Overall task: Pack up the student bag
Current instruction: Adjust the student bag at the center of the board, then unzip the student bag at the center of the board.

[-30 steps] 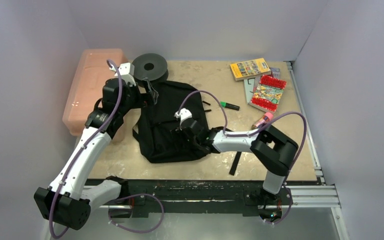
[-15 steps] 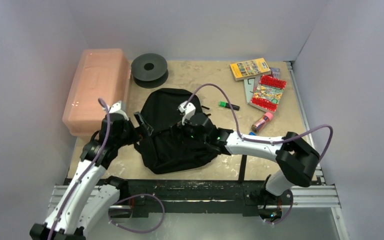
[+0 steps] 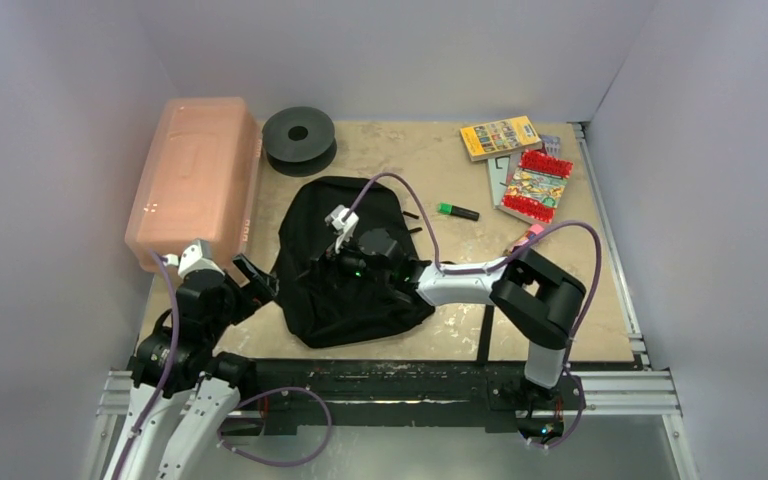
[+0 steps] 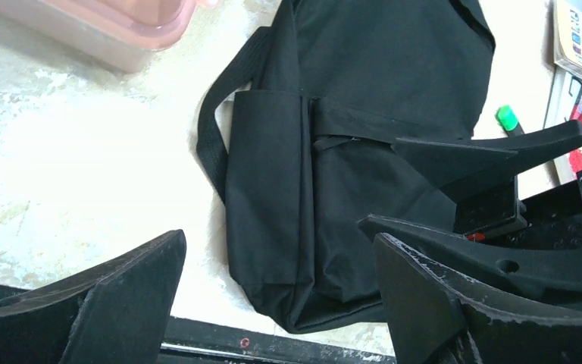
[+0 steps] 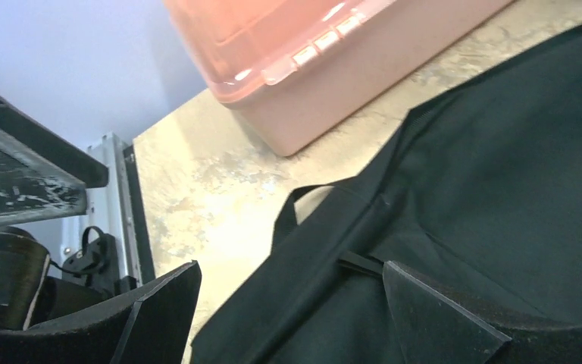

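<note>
Jaws wide, empty: left gripper [image 4: 276, 241] beside my one bag [image 3: 360, 315], right gripper [image 5: 292, 265] above it; bag's top points lengthwise toward the spool [image 3: 299, 139].

Plain pale lilac-grey walls [image 3: 400, 50] close in three sides. Beige tabletop [image 3: 410, 150], scuffed, mottled with white patches, sits on an aluminium rail frame [image 3: 620, 385] at near edge. Soft even light, faint shadows.

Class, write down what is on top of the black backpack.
Only the right gripper, jaws open, over the student bag; contact unclear. Its inside is covered by fabric.
</note>
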Tool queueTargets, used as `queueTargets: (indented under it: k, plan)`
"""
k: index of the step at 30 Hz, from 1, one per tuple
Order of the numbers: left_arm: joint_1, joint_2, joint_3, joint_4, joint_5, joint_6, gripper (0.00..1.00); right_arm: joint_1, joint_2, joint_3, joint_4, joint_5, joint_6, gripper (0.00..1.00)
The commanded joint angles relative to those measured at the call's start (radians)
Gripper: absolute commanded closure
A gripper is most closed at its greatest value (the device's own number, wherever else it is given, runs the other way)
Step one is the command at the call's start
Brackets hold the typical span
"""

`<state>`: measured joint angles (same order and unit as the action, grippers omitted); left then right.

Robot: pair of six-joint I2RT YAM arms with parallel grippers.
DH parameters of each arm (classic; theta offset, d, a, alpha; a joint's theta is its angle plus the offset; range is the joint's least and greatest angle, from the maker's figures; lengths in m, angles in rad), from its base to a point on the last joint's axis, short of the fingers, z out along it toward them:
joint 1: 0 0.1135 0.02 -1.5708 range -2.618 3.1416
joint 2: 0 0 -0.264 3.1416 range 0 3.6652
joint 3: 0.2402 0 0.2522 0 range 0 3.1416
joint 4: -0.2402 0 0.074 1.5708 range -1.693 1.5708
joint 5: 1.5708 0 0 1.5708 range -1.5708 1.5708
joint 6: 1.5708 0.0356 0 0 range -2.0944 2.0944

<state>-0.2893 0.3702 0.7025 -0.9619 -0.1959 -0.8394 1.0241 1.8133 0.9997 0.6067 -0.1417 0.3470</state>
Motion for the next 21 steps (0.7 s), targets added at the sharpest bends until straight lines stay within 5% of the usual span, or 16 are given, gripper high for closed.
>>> queueTargets:
  k: [1,11,12,16,21]
  plan:
    - [-0.004,0.007,-0.007,-0.033,-0.029,-0.029,0.06,0.032,0.045,-0.003,0.177,-0.057,-0.015,0.05]
    - [-0.004,0.043,-0.041,0.029,0.038,-0.016,0.06,0.046,0.103,0.111,0.054,0.032,-0.015,0.05]
    - [-0.004,0.049,-0.042,0.044,0.049,-0.007,0.06,0.04,0.083,0.118,0.03,0.003,-0.659,0.25]
    - [-0.004,0.086,-0.021,0.11,0.086,0.04,0.06,0.006,0.02,0.144,-0.051,-0.007,-0.326,0.21]
    - [-0.004,0.133,0.017,0.176,0.088,0.09,0.06,0.009,-0.003,0.206,-0.281,0.072,-0.326,0.21]
